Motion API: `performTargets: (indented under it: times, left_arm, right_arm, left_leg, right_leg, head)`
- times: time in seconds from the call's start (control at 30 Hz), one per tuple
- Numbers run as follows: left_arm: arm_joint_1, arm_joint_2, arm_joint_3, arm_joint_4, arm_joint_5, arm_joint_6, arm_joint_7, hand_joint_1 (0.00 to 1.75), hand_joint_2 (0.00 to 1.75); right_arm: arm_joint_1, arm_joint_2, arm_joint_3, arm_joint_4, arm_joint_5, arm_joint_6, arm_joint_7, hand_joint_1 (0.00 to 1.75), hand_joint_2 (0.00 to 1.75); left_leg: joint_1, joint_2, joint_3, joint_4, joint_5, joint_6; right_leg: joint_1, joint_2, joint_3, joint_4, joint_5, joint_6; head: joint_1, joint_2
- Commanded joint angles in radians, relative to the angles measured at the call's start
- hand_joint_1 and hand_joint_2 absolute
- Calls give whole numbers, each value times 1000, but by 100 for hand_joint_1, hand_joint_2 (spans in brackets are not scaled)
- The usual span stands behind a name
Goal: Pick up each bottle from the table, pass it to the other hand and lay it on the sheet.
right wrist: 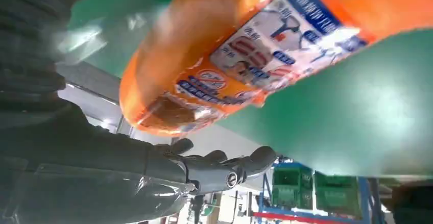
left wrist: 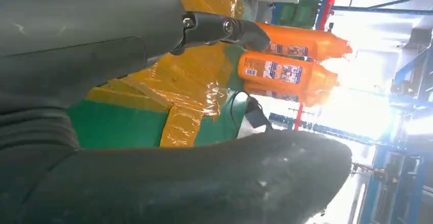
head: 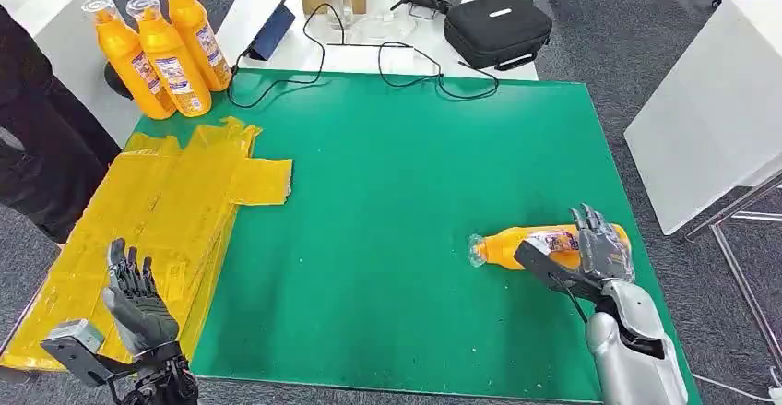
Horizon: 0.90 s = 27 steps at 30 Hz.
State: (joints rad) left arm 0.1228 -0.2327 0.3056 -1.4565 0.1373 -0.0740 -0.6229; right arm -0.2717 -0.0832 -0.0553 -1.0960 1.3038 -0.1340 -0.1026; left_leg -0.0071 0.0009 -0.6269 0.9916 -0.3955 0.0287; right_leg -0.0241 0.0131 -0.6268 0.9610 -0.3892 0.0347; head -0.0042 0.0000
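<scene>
1. Nearest us, our left hand (head: 138,299) hovers over the yellow sheet (head: 166,211), fingers spread, holding nothing.
2. Our right hand (head: 599,244) sits at the bottle (head: 521,244) lying sideways on the green mat (head: 406,193), cap pointing left; fingers apart around its base, no firm grasp visible.
3. Farther off, three upright bottles (head: 166,50) stand beyond the sheet.
4. At the back, a black case (head: 498,27).
</scene>
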Motion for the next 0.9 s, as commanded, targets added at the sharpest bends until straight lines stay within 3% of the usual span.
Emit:
performTargets:
  times: [0.03,0.17,0.2,0.23,0.4,0.47,0.73,0.77,0.9]
  left_arm:
    - [-38,8,3,61,18,1,6,0,0]
    - [-57,19,-21,78,36,2,13,0,0]
    - [-60,22,-31,79,39,5,14,0,0]
    - [-87,27,-56,104,50,-3,28,0,0]
    - [-125,55,-96,157,78,16,20,0,0]
    - [-122,63,-98,162,91,15,15,0,0]
    - [-138,85,-115,187,121,1,0,0,0]
    - [-138,85,-115,187,121,1,0,0,0]
    - [-138,85,-116,189,122,1,-1,0,0]
  right_arm:
    - [-126,-24,26,206,47,67,-3,0,175]
    - [-218,-87,85,392,102,175,37,0,175]
    - [-238,-101,97,424,113,185,39,175,175]
    - [-299,-161,144,530,157,333,67,175,175]
    - [-286,-296,194,520,119,403,-32,175,175]
    - [-234,-368,234,428,56,465,-53,175,175]
    - [59,-685,287,-25,-287,668,15,175,175]
    - [59,-685,287,-25,-287,668,15,175,175]
    - [60,-680,293,-36,-296,672,30,175,175]
  left_leg:
    - [0,1,4,0,-1,-2]
    - [1,1,6,1,-2,-3]
    - [1,0,4,0,-1,-2]
    - [1,0,5,0,-1,-2]
    - [1,-7,8,1,1,0]
    - [1,-16,8,1,3,1]
    - [-1,-23,8,1,3,4]
    - [-1,-25,8,2,1,4]
    - [-2,-16,8,1,-1,5]
  right_leg:
    - [1,0,3,0,0,-2]
    - [1,0,6,0,-1,-3]
    - [1,-1,4,-1,0,-2]
    - [1,-1,5,-1,-1,-2]
    - [1,-9,9,-2,0,0]
    - [2,-16,12,-3,-2,-1]
    - [0,-23,16,-6,-3,2]
    - [0,-25,18,-5,-5,2]
    - [-2,-16,17,-6,-3,3]
  head:
    - [0,0]
    - [0,0]
    - [0,0]
    - [0,0]
    - [0,0]
    - [0,0]
    - [0,0]
    - [0,0]
    - [0,0]
